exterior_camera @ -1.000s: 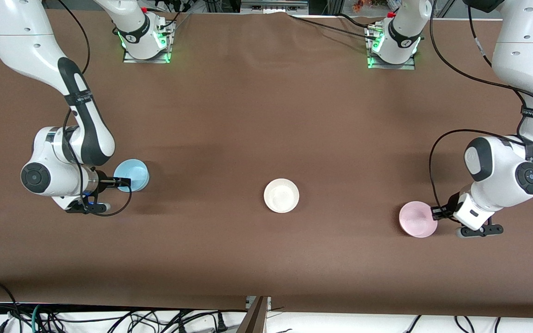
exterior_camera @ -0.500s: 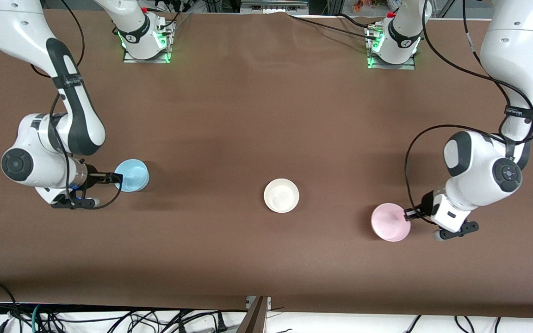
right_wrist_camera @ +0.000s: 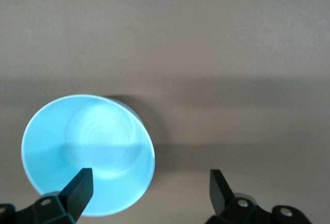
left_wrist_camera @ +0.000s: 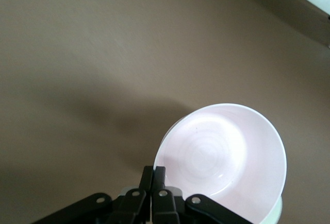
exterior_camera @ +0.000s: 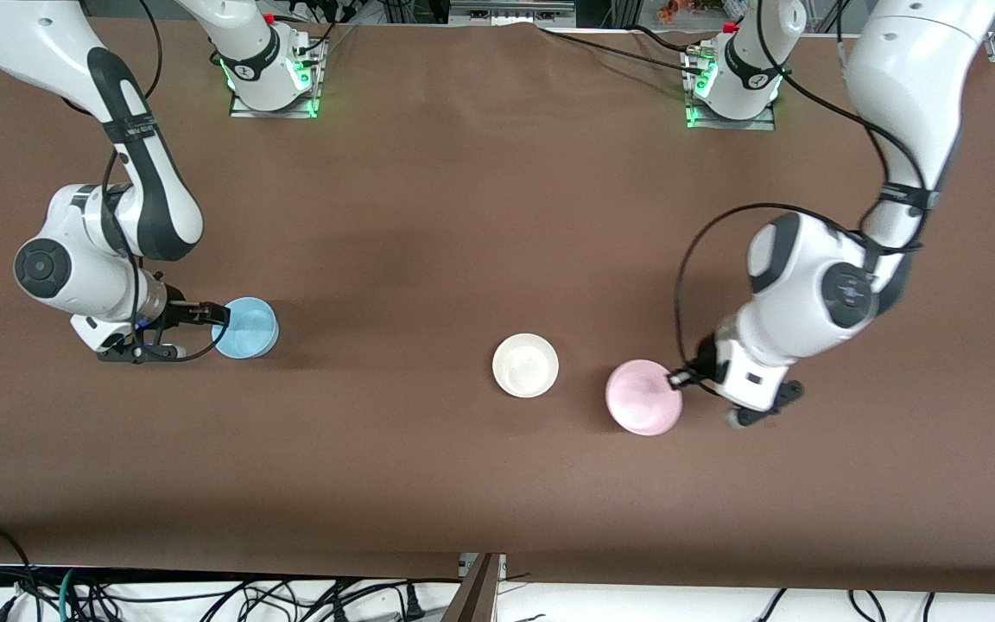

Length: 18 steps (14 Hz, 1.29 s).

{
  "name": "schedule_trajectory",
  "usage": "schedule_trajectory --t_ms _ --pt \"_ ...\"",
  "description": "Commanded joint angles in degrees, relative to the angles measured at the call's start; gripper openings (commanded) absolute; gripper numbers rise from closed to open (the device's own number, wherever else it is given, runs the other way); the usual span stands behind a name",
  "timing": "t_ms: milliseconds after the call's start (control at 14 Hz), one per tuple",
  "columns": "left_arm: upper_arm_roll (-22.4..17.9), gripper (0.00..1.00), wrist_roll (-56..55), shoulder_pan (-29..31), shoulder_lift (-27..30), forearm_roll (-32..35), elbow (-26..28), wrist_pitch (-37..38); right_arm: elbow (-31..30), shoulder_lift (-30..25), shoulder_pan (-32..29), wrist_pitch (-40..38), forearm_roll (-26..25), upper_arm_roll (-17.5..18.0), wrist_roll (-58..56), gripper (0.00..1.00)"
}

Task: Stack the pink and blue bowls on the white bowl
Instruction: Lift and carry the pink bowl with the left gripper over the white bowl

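Pink bowl carried up beside white bowl.

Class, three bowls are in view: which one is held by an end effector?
The pink bowl: the left end effector is shut on its rim, lifting it beside the white bowl. The blue bowl sits ungripped.

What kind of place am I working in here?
Likely a robotics lab bench: two arms bolted to a brown-covered table, loose cables along its near edge, and only a white bowl, pink bowl and blue bowl as props.
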<state>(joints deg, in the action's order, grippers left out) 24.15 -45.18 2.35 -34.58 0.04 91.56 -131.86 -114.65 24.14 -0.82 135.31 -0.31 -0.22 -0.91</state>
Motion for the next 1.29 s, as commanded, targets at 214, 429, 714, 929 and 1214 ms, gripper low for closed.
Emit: schedule_trajectory --t_ms 214,429,714,929,1214 --pt "-0.51 0.00 -12.72 -6.38 0.66 4.35 1.16 -0.76 -2.77 1.52 -0.67 9.62 0.05 0.31 -0.41 1.00" --pt "-0.60 0.00 -17.21 -8.85 0.13 4.45 2.12 -5.23 -2.86 3.27 -0.67 10.24 0.31 0.31 -0.32 1.00" --pt "-0.60 0.00 -23.10 -10.96 -1.27 9.09 3.18 -7.80 -2.86 4.33 -0.67 10.16 0.40 0.40 0.38 0.95" --pt "-0.60 0.00 -26.01 -12.45 -2.07 11.12 3.18 -7.88 -2.51 4.07 -0.67 9.19 0.40 0.40 0.47 0.66" --pt "-0.60 0.00 -28.03 -13.69 -2.25 11.13 3.27 -8.59 -2.51 4.07 -0.59 8.75 0.48 0.40 0.30 0.31"
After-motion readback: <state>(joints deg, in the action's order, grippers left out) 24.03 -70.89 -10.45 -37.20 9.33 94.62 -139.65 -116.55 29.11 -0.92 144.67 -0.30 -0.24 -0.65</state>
